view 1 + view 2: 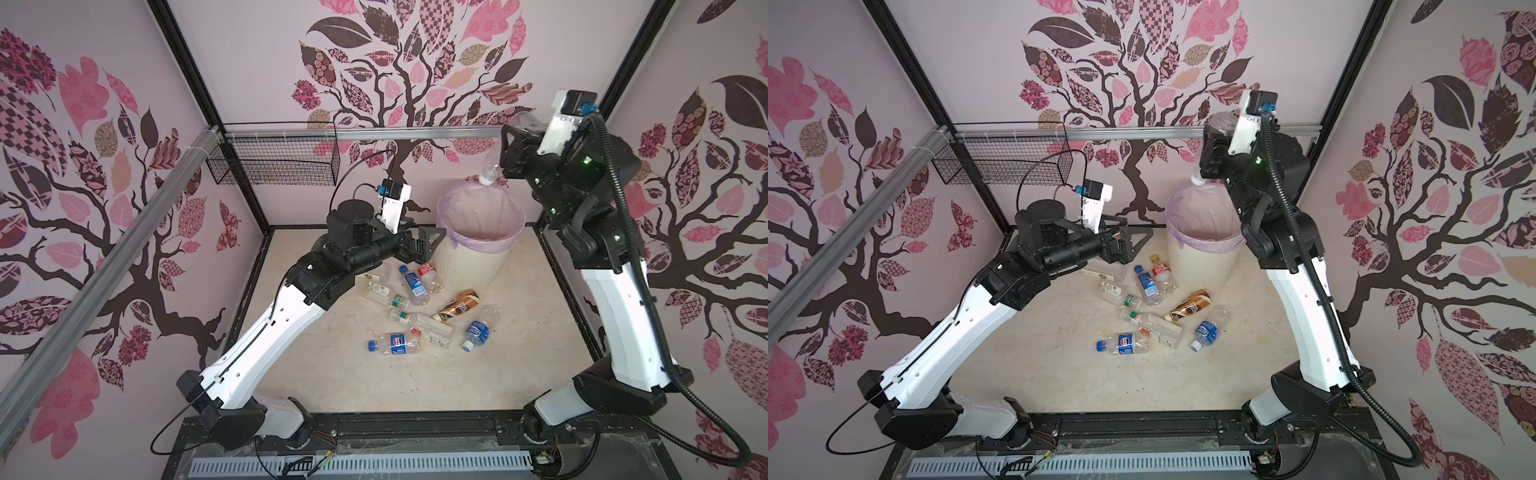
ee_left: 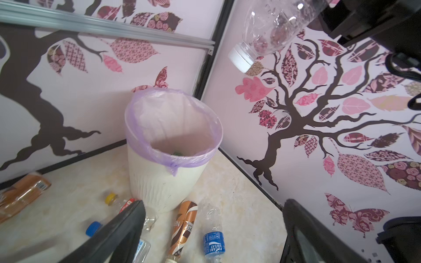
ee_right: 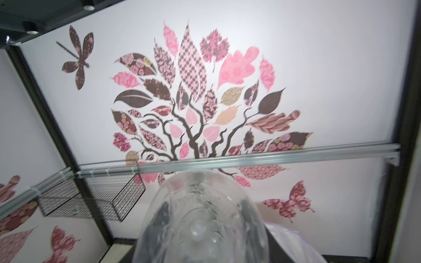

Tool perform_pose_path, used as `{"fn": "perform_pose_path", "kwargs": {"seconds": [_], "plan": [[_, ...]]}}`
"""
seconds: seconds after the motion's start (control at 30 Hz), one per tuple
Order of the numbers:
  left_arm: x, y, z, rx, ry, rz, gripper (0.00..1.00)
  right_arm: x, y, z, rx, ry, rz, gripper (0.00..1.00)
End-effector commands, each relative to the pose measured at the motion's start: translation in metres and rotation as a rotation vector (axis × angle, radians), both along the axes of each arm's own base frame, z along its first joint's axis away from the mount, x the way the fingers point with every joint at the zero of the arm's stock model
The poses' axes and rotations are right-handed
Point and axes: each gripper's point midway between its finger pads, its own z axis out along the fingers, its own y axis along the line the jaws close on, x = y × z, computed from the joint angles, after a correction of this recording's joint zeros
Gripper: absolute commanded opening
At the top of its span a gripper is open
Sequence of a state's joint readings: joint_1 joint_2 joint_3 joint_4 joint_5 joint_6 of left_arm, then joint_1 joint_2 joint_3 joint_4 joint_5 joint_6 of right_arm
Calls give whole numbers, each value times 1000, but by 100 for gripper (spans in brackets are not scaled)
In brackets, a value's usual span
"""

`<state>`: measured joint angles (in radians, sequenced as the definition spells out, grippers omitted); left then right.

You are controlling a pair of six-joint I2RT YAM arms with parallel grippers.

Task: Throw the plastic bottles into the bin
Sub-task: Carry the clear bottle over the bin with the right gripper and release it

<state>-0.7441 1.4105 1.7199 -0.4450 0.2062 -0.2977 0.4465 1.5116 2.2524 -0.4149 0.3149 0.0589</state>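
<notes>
While being released cap-down, the clear bottle [image 1: 492, 165] hangs above the bin rim [image 1: 478, 245].

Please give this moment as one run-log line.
right tool: opening round clear white-capped plastic bottle, cap down, raised near cream-white ribbed bin | left tool: open, empty, beside bin | other bottles: lying outside bin

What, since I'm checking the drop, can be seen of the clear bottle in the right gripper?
The clear bottle is see-through plastic with no label showing, a white screw cap and a moulded, dimpled base. It looks empty. It tilts cap-down, between the right gripper's opening fingers, and touches nothing else. In both top views its cap hangs above the far rim of the bin.
</notes>
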Motion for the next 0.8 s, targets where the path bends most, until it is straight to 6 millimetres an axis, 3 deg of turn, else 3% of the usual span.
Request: {"fn": "perform_pose_path", "kwargs": {"seconds": [0.0, 0.03, 0.1, 0.2, 0.27, 0.3, 0.37, 0.5, 0.77], "plan": [[-5, -7, 16, 5, -82, -20, 98, -12, -34, 16, -56, -70, -194, 50], [-4, -7, 11, 11, -75, -18, 98, -4, -34, 7, -73, -57, -221, 50], [-2, -8, 1, 21, -61, -9, 98, 28, -28, -31, -120, 25, -246, 54], [2, -9, -12, 32, -29, 2, 98, 89, -13, -122, -176, 233, -230, 66], [3, -8, -19, 48, -9, 11, 98, 109, -9, -161, -204, 335, -242, 83], [4, -7, -21, 59, -6, 16, 98, 110, -8, -164, -200, 346, -239, 91], [6, -4, -26, 72, -8, 35, 98, 104, -3, -156, -184, 307, -193, 99], [10, 4, -32, 75, -12, 89, 98, 97, -2, -137, -168, 278, -169, 99], [10, 5, -51, 97, 53, 96, 98, 93, -1, -138, -175, 292, -159, 100]]}}
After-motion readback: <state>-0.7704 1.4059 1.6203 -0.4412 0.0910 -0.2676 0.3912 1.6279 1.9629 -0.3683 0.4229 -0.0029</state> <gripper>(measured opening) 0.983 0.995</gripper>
